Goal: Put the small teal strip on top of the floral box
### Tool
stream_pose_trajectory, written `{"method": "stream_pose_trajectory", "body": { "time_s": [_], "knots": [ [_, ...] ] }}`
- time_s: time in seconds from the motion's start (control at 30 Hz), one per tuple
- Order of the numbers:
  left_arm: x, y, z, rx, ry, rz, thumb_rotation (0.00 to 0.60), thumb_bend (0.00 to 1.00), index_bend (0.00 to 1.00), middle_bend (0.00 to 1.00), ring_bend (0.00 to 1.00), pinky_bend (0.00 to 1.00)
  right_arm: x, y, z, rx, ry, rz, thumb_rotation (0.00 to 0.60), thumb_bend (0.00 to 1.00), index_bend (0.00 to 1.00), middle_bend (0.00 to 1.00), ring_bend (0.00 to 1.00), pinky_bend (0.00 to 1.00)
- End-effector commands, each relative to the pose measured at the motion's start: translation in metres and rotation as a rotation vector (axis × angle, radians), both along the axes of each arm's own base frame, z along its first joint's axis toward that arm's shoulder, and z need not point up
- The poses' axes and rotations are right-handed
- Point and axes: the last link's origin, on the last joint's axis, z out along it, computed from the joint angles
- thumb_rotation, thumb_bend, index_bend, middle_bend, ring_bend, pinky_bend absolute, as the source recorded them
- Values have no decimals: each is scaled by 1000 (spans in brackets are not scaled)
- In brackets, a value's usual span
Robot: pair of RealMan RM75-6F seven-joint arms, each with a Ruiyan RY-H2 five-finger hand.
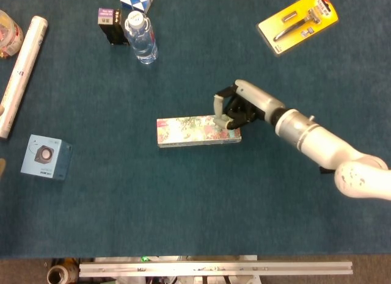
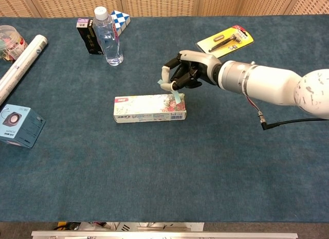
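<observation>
The floral box lies lengthwise in the middle of the blue table. My right hand hovers over the box's right end, fingers curled. It pinches the small teal strip, whose lower tip hangs down just above the box's top right corner. In the head view the fingers mostly hide the strip. Whether the strip touches the box is unclear. My left hand's fingertips just show at the head view's left edge.
A water bottle, a small black box and a checkered cube stand at the back left. A yellow razor pack lies back right. A white roll and a blue speaker box sit at the left.
</observation>
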Motion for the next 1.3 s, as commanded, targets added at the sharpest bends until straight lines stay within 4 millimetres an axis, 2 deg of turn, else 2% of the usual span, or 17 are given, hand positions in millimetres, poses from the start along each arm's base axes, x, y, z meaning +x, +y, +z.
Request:
{"method": "stream_pose_trajectory", "body": {
  "time_s": [0.03,0.27,0.47,0.63,1.03,1.3],
  "knots": [
    [0,0,0,0,-1,-1,600,251,133,209,180,73,7,-2,-5,57,-43,-54,600,316,656,1000,1000,1000],
    [1,0,0,-6,-5,-3,600,251,133,208,180,73,17,-8,-11,115,-93,-137,600,317,610,1000,1000,1000],
    [0,0,0,-2,-15,-5,600,251,132,208,180,73,20,-17,-17,16,-39,-84,600,317,598,999,1000,1000],
    [-2,0,0,-4,-21,-4,600,251,131,208,180,73,18,-16,-27,-48,27,-26,600,316,570,990,1000,1000],
    [-6,1,0,-7,-34,-2,600,251,130,206,179,73,27,-14,-53,-60,28,-14,600,316,556,985,1000,1000],
    [-9,1,0,-11,-32,6,600,251,130,205,179,73,33,-12,-59,-26,46,11,600,317,524,984,1000,1000]
  ]
}}
